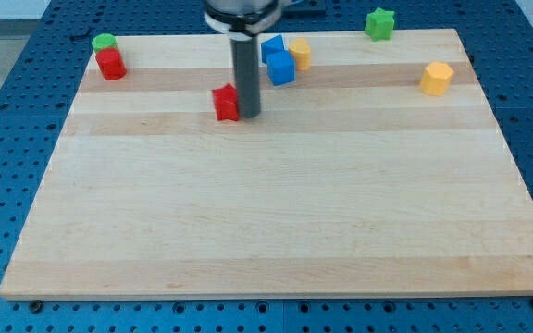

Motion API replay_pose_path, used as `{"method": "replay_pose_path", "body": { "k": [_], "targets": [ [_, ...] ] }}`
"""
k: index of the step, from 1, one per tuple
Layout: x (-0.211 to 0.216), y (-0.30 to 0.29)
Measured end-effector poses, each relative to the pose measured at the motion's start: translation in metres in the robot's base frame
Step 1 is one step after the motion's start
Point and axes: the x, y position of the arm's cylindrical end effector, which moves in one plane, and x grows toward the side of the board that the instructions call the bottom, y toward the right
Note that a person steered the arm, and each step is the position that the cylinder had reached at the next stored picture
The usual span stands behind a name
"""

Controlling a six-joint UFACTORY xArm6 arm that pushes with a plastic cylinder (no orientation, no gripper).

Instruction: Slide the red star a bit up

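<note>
The red star (225, 102) lies on the wooden board (276, 231) in its upper middle part. My tip (249, 117) is down on the board just to the right of the red star, at its lower right edge, touching it or nearly so. The dark rod rises from there to the view's top and hides part of the board behind it.
A red block (111, 65) with a green block (105, 42) behind it sits at the upper left corner. Two blue blocks (279, 67) (271, 47) and a yellow block (300, 54) cluster right of the rod. A yellow hexagon (437, 79) is at the upper right. A green star (378, 23) is at the top edge.
</note>
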Motion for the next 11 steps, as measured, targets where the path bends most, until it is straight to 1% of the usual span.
{"method": "replay_pose_path", "body": {
  "k": [1, 2, 3, 4, 5, 6, 8, 11],
  "targets": [
    [-0.022, -0.033],
    [-0.042, -0.052],
    [-0.02, -0.052],
    [0.017, -0.038],
    [0.023, -0.046],
    [0.022, -0.067],
    [-0.007, -0.077],
    [-0.1, -0.074]
  ]
}}
